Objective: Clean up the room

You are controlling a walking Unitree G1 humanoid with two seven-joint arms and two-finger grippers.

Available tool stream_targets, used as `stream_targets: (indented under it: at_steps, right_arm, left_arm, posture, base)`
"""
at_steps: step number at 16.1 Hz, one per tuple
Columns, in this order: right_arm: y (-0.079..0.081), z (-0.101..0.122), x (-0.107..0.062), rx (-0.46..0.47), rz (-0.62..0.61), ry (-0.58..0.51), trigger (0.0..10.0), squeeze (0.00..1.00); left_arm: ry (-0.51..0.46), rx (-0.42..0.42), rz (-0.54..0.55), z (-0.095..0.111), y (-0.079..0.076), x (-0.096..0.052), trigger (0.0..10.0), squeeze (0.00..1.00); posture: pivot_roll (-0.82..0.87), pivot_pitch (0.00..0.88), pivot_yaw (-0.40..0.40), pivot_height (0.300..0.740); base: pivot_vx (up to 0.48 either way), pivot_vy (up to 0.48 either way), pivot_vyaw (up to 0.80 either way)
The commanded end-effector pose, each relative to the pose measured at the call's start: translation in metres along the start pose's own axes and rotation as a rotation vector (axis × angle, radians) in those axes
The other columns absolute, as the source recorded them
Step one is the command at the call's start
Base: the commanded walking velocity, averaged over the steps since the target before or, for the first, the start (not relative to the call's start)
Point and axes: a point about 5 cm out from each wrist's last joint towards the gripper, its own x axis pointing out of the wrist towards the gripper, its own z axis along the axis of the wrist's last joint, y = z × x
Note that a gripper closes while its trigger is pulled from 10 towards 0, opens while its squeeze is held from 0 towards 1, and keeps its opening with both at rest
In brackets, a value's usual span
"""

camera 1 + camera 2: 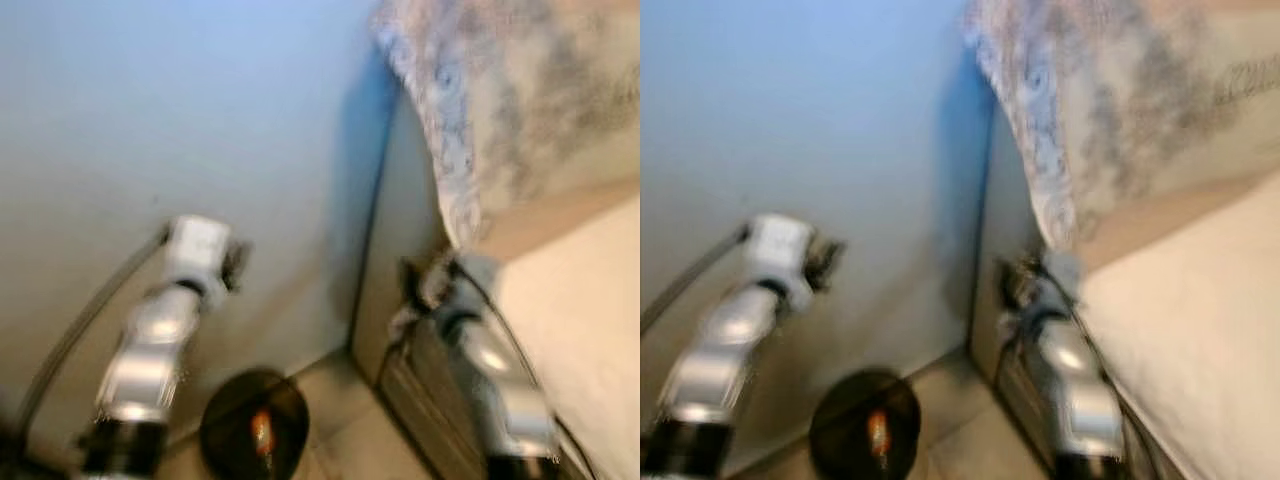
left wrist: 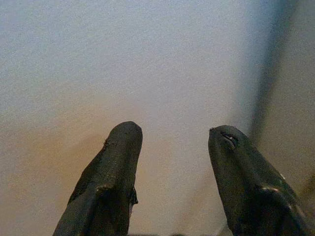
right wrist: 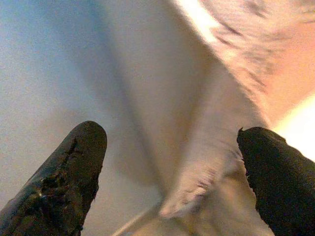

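Both arms are raised in a tight corner where a pale wall [image 1: 150, 120] meets the side of a bed [image 1: 580, 330]. The left claw [image 2: 172, 147] hangs with its fingers [image 2: 118, 162] spread and nothing between them, facing bare wall just ahead. The right claw [image 3: 172, 147] is likewise spread and empty, with a mottled pillow's edge draped off the bed beyond its tips and slightly to its outer side.

No clutter to tidy can be picked out for certain. The likeliest candidate is a dark round object [image 1: 253, 425] with an orange glint on the tiled floor [image 1: 340, 420], below and between the two claws, though the blurred head views leave its identity unclear.

The risks come from the squeeze. The left claw sits near the wall and could scrape it on any forward reach. The right claw is close to the pillow's hanging edge, and an open finger could snag the fabric and drag it off the bed. The blur suggests the camera is moving, which would make any reach poorly aimed.

The bed frame beside the right arm and the wall beside the left leave a narrow gap down to the floor object.
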Motion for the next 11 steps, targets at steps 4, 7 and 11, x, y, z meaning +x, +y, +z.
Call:
stream_targets:
  at_steps: [4, 7, 11]
  right_arm:
    - [0.0068, 0.0028, -0.0008, 0.011, 0.012, -0.003, 10.0, 0.00]
    - [0.0076, 0.0024, -0.0004, 0.009, 0.016, -0.002, 10.0, 0.00]
    - [0.0085, 0.0044, 0.0004, 0.003, 0.027, -0.014, 10.0, 0.00]
  left_arm:
    - [0.004, 0.028, 0.007, -0.0022, 0.0061, -0.0040, 10.0, 0.00]
    - [0.000, 0.051, -0.007, -0.0011, 0.0044, -0.0032, 10.0, 0.00]
    - [-0.005, 0.053, -0.008, 0.0002, 0.0049, -0.0020, 10.0, 0.00]
  posture:
    - [-0.02, 0.000, 0.011, 0.740]
    - [-0.02, 0.000, 0.009, 0.740]
    - [-0.02, 0.000, 0.008, 0.740]
  base:
    - [0.000, 0.000, -0.78]
    - [0.000, -0.160, -0.78]
    - [0.000, -0.480, 0.00]
